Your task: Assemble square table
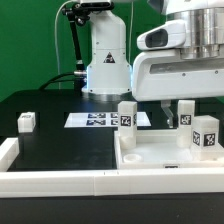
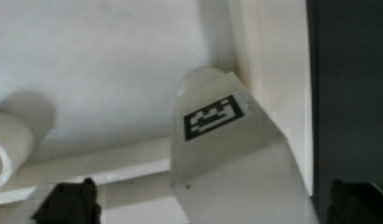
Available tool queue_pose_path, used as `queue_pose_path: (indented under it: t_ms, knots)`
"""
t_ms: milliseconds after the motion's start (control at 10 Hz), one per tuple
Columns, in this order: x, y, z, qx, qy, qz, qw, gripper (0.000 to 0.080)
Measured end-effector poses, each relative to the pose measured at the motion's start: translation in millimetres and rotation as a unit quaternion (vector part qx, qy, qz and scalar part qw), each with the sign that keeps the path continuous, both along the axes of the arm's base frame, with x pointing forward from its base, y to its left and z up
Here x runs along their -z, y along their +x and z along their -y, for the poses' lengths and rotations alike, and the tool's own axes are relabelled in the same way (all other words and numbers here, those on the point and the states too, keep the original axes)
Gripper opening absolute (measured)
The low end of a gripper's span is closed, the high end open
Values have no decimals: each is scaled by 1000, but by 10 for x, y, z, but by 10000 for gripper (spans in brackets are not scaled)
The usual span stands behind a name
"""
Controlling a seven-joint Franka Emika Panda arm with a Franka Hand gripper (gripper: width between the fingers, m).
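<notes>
At the exterior view's right on the worktop (image 1: 60, 138): square table slab (image 1: 150, 162), recess up, posts (image 1: 127, 115) standing in it. Hovering, jaws wide, astride one tagged post (image 2: 220, 150), no contact. Likely light, rigid, slick plastic; pinch mid-body.

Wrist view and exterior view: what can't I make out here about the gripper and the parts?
- Gripper: wrist view's edge cuts the fingertips; contact with the post unclear.
- Slab: exterior view's right edge cuts it off.
- Post tags: too small and blurred in the exterior view.
- Round white shape, wrist view: cut off, unidentifiable.
</notes>
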State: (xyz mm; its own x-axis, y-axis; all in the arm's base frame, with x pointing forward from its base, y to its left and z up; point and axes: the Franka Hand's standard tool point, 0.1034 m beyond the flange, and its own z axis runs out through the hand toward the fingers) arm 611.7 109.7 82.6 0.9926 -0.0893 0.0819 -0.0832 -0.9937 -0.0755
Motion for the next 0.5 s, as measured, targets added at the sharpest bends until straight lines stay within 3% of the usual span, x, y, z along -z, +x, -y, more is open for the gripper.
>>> queue_pose_path:
  t_ms: [300,400,500]
  knots:
    - [-2,11,0,-75,-14,9,997,648]
    - [-2,11,2,-74,-14,9,997,526]
    - [-2,11,2,-74,-14,9,997,526]
